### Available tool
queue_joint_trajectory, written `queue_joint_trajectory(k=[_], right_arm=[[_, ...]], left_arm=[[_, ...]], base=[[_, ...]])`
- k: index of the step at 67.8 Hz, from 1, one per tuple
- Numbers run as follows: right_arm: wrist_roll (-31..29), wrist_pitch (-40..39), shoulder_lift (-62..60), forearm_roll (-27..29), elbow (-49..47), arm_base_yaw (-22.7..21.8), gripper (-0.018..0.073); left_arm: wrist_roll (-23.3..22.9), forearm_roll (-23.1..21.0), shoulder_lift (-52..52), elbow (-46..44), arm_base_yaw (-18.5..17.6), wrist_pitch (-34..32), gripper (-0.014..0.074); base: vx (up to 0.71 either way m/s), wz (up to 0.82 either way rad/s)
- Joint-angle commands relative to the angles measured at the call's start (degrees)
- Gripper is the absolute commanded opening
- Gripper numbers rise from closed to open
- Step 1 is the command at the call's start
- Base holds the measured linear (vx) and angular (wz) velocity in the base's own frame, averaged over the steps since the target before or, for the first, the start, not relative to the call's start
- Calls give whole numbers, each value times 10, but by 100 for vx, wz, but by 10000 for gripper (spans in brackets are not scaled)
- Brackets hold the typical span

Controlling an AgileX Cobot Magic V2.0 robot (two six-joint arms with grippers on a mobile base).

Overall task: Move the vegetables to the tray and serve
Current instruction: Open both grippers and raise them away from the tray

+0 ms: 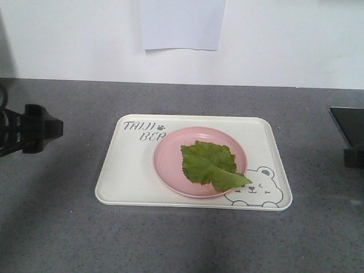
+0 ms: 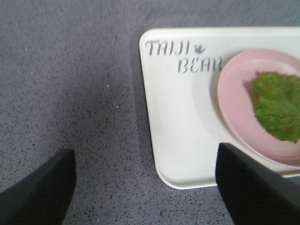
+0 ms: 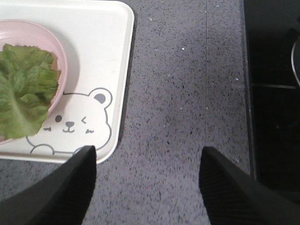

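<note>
- Where the front-facing view looks down on the grey speckled countertop, the cream tray lies flat with its "TAIJI BEAR" lettering at the far left corner and the bear drawing at the near right corner. A round pink plate sits on the tray, and the lettuce leaf lies flat on the plate, its tip reaching over the plate's near-right rim. The left gripper is in motion well off the tray's left edge and the right gripper well off its right edge; from here I cannot tell how either one's fingers stand. A white sheet of paper hangs on the wall behind.
- In the left wrist view, the left gripper has its two dark fingers spread wide and holding nothing. One finger is over the countertop, the other over the tray's near corner. The pink plate and the leaf lie further in.
- In the right wrist view, the right gripper is likewise spread wide and empty, hanging by the tray's bear corner. The leaf drapes over the plate's rim.
- As I judge it, the leaf is very light, limp and easily torn, so a gentle pinch near the pale midrib suits it. The tray looks stiff and smooth, best held by its raised rim at both short edges and kept level, since the plate could slide.
</note>
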Motion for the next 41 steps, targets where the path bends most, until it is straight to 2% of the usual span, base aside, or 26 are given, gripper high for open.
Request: queue_joint_trajectory(k=[1, 14, 23, 31, 41], right_arm=[[7, -37, -57, -13, 19, 0, 470], [11, -48, -153, -13, 76, 0, 439], [12, -48, -191, -14, 87, 0, 361], [12, -41, -209, -15, 87, 0, 236], [12, -41, -212, -15, 87, 0, 50]], left_arm=[[-8, 4, -65, 38, -4, -83, 586], [-8, 4, -162, 132, -4, -141, 584], [-8, 4, -212, 179, -4, -159, 538], [-8, 4, -240, 202, -4, -161, 426], [-8, 4, -257, 207, -4, -158, 206]], base=[[0, 0], [0, 0], [0, 0], [0, 0], [0, 0]])
